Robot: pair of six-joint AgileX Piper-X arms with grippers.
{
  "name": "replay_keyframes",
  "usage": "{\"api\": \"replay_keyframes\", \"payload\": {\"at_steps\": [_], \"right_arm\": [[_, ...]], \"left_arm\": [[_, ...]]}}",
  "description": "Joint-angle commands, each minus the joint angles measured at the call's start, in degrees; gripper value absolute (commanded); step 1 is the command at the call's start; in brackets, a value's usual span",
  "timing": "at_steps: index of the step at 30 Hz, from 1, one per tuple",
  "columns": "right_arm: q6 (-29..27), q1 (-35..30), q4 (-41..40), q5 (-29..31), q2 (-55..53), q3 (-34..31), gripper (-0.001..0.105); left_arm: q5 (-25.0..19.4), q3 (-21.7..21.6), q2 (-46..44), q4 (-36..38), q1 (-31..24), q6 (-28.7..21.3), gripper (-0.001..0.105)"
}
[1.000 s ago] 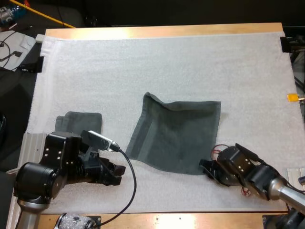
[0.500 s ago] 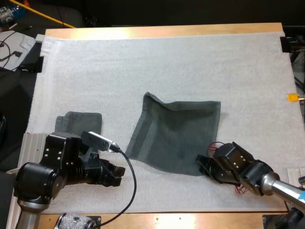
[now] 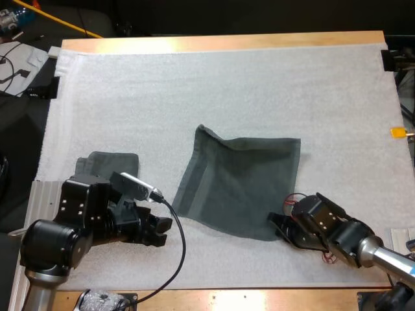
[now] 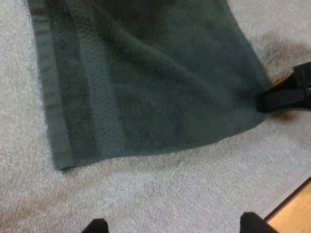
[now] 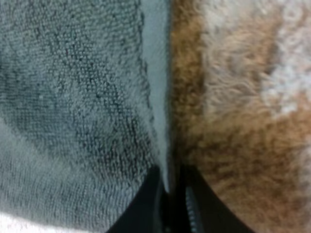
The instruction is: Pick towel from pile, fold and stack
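Grey-green towel [image 3: 240, 184] lies spread; right hand [image 3: 275, 227] pinches its corner, left hand [image 3: 162, 230], spread wide, has moved closer.

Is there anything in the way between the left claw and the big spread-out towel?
No, nothing visible. Only bare white mat lies between the left gripper, whose fingers are open, and the near left corner of the towel. The folded towel lies beside the arm, away from that path.
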State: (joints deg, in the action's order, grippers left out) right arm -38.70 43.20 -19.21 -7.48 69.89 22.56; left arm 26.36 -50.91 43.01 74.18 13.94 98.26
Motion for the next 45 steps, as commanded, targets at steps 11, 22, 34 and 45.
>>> {"api": "replay_keyframes", "payload": {"at_steps": [11,22,34,45], "right_arm": [[-3.5,-0.1,-9.9,1.5,-7.5,0.0,0.000],[-3.3,-0.1,-10.6,2.2,-7.9,0.2,0.000],[-3.1,0.0,-10.8,2.3,-7.9,0.3,0.001],[-3.0,0.1,-11.0,2.3,-8.0,0.2,0.001]], "left_arm": [[3.5,10.7,6.2,-12.2,0.4,1.6,0.054],[4.4,11.8,20.0,-20.5,0.4,1.9,0.054],[5.2,12.0,35.5,-26.7,0.1,1.8,0.054],[7.8,12.1,43.3,-29.1,0.2,1.9,0.054]]}}
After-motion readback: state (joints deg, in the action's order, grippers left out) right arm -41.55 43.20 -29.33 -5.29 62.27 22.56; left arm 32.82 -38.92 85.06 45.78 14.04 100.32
